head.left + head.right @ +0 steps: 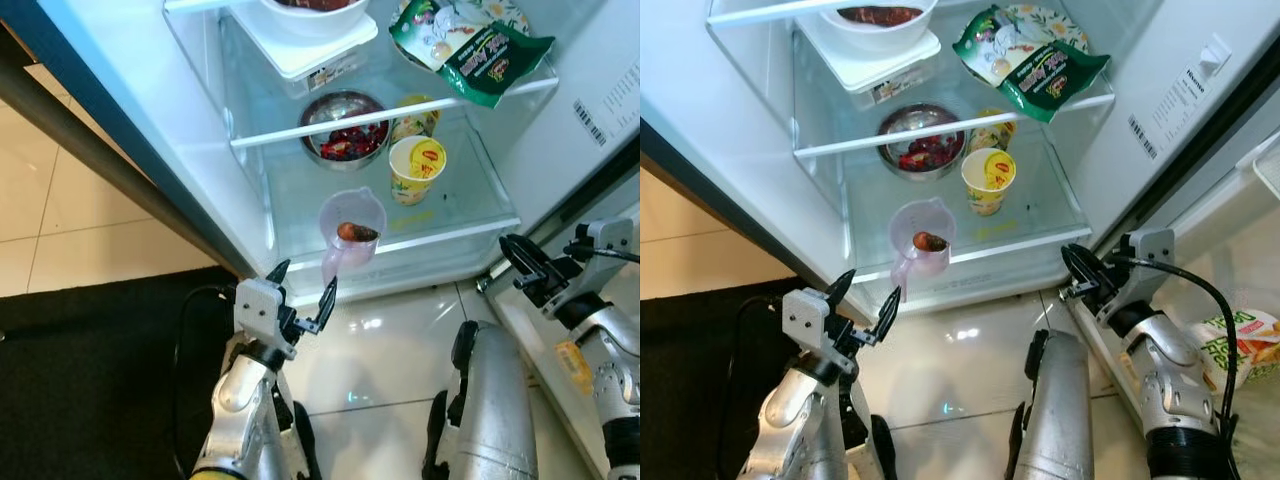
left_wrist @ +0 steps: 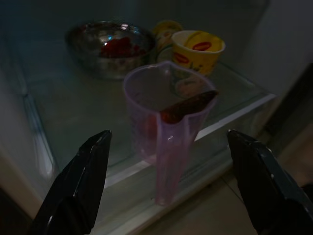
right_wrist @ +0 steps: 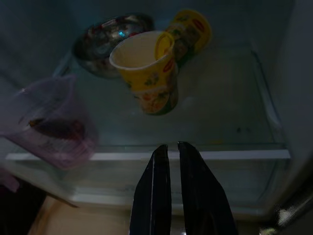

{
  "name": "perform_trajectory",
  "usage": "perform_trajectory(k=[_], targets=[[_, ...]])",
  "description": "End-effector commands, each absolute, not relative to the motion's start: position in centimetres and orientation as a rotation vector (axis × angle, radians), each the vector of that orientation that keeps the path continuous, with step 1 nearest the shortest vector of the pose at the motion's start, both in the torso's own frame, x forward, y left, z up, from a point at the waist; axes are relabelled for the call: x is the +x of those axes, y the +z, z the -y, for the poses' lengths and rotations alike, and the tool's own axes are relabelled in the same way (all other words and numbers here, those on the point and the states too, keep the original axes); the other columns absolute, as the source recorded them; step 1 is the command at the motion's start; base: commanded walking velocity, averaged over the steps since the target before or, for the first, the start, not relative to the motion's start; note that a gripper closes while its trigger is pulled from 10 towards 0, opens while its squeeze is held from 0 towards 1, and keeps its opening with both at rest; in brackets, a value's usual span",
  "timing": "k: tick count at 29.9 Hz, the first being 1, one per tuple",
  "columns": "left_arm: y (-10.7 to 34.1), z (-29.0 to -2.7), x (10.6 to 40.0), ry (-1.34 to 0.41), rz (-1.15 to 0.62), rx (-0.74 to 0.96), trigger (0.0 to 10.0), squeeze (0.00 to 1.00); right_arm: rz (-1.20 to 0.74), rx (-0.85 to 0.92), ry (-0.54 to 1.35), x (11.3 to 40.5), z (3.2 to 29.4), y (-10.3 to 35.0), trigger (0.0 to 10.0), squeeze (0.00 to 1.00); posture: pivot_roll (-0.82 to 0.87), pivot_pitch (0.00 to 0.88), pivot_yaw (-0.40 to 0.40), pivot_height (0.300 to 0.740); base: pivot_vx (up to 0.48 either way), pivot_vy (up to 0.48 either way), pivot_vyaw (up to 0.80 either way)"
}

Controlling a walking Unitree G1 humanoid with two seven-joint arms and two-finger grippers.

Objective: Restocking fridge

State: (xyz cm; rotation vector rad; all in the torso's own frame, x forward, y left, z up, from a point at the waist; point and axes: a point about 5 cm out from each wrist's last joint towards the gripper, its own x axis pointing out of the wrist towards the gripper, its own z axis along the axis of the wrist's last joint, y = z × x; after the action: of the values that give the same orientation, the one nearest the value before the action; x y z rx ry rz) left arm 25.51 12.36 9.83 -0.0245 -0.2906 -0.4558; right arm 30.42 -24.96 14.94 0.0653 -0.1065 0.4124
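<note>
A pale purple measuring cup (image 1: pixel 351 232) with a reddish-brown piece in it stands at the front edge of the lower glass shelf (image 1: pixel 470 200) of the open fridge. Behind it are a steel bowl of red food (image 1: pixel 345 130) and two yellow noodle cups (image 1: pixel 417 167). A green snack bag (image 1: pixel 470 45) lies on the shelf above. My left gripper (image 1: pixel 303 290) is open just below and in front of the purple cup (image 2: pixel 164 127), not touching it. My right gripper (image 1: pixel 1075 270) is shut, low at the shelf's right front corner, pointing at the yellow cup (image 3: pixel 146 73).
A white bowl on a white lidded box (image 1: pixel 310 40) sits on the upper shelf. The fridge cabinet's dark edge (image 1: pixel 100 160) runs along the left. A black mat (image 1: pixel 90 380) lies on the tiled floor. Door bins on the right hold snack packets (image 1: pixel 1240 345).
</note>
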Motion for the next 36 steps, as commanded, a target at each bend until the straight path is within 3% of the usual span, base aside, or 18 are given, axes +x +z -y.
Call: perform_trajectory(k=[1, 10, 12, 16, 17, 18, 19, 20, 21, 29, 36], targets=[[9.4, -13.4, 24.8, -0.445, 0.246, -0.001, 10.0, 0.0, 0.105, 0.101, 0.507, 30.1, 23.7, 14.7, 10.0, 0.0, 0.09, 0.322, 0.07, 0.36, 0.0, 0.0, 0.0], [9.9, -15.0, 23.6, -0.389, 0.237, 0.023, 10.0, 0.0, 0.131, 0.158, 0.816, 29.8, 18.2, 15.9, 10.0, 0.0, 0.11, 0.303, 0.06, 0.36, 0.0, 0.0, 0.0], [10.0, -15.5, 23.2, -0.37, 0.229, 0.028, 10.0, 0.0, 0.13, 0.17, 0.963, 29.1, 15.4, 15.9, 10.0, 0.0, 0.12, 0.295, 0.05, 0.36, 0.0, 0.0, 0.0], [10.2, -15.8, 22.9, -0.358, 0.22, 0.033, 10.0, 0.0, 0.139, 0.193, 1.059, 28.5, 13.8, 16.4, 10.0, 0.0, 0.13, 0.289, 0.046, 0.36, 0.0, 0.0, 0.0], [10.2, -15.9, 22.8, -0.35, 0.217, 0.035, 10.0, 0.0, 0.15, 0.203, 1.092, 28.4, 13.3, 16.7, 10.0, 0.26, 0.13, 0.288, 0.044, 0.36, 0.0, 0.0, 0.0], [10.2, -15.9, 22.8, -0.35, 0.217, 0.035, 10.0, 0.0, 0.15, 0.203, 1.092, 28.4, 13.3, 16.7, 10.0, 0.26, 0.13, 0.288, 0.044, 0.36, 0.0, 0.0, 0.0], [10.2, -16.1, 22.8, -0.344, 0.213, 0.037, 10.0, 0.0, 0.158, 0.218, 1.121, 28.2, 12.8, 16.9, 10.0, 0.75, 0.13, 0.284, 0.042, 0.36, 0.0, 0.0, 0.0], [10.2, -16.1, 22.8, -0.344, 0.213, 0.037, 10.0, 0.0, 0.158, 0.218, 1.121, 28.2, 12.8, 16.9, 10.0, 0.75, 0.13, 0.284, 0.042, 0.36, 0.0, 0.0, 0.0], [10.1, -16.2, 22.7, -0.338, 0.211, 0.04, 10.0, 0.0, 0.159, 0.213, 1.157, 28.0, 12.1, 17.1, 10.0, 1.0, 0.13, 0.281, 0.041, 0.36, 0.0, 0.0, 0.0], [10.2, -17.3, 22.7, -0.304, 0.198, 0.06, 10.0, 0.0, 0.088, 0.079, 1.287, 27.5, 9.0, 16.3, 10.0, 1.0, 0.14, 0.265, 0.034, 0.36, 0.0, 0.0, 0.0], [10.1, -17.7, 22.6, -0.284, 0.19, 0.062, 10.0, 0.0, -0.022, -0.192, 1.187, 29.4, 8.1, 13.7, 10.0, 1.0, 0.14, 0.26, 0.027, 0.36, 0.0, 0.0, 0.0]])
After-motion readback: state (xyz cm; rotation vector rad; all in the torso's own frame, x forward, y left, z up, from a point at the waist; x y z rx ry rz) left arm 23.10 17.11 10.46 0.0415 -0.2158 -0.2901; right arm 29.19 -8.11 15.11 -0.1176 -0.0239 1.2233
